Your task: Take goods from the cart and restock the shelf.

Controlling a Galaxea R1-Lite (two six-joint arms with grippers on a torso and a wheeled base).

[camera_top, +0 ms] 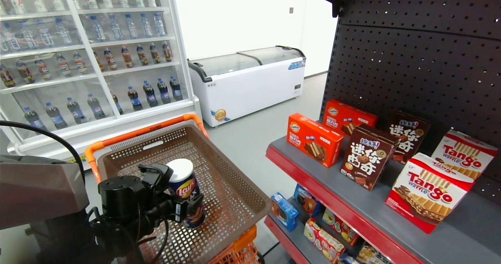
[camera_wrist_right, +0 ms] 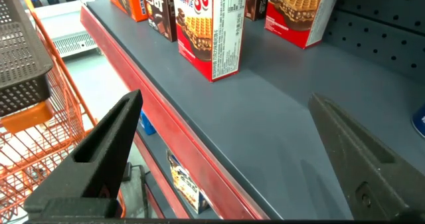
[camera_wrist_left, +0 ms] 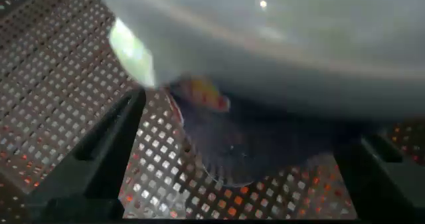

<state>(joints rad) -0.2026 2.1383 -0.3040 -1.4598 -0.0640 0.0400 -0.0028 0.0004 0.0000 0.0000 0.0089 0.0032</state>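
A blue chip can [camera_top: 184,185] with a white lid stands upright in the brown mesh basket [camera_top: 235,193] on the orange cart [camera_top: 137,132]. My left gripper [camera_top: 178,195] is open around the can, one finger on each side. In the left wrist view the can [camera_wrist_left: 252,144] lies between the two dark fingers [camera_wrist_left: 99,157], and mesh shows on both sides of it. My right gripper [camera_wrist_right: 219,157] is open with nothing between its fingers. It hovers over a bare stretch of the grey shelf [camera_wrist_right: 265,117] beside a waffle box [camera_wrist_right: 212,24].
On the grey, red-edged shelf [camera_top: 352,201] stand orange boxes [camera_top: 313,138], brown boxes [camera_top: 366,160] and red-and-white waffle boxes [camera_top: 428,191]. A lower shelf holds more packs [camera_top: 305,213]. A glass-door drinks cooler [camera_top: 86,52] and a chest freezer [camera_top: 250,84] stand behind the cart.
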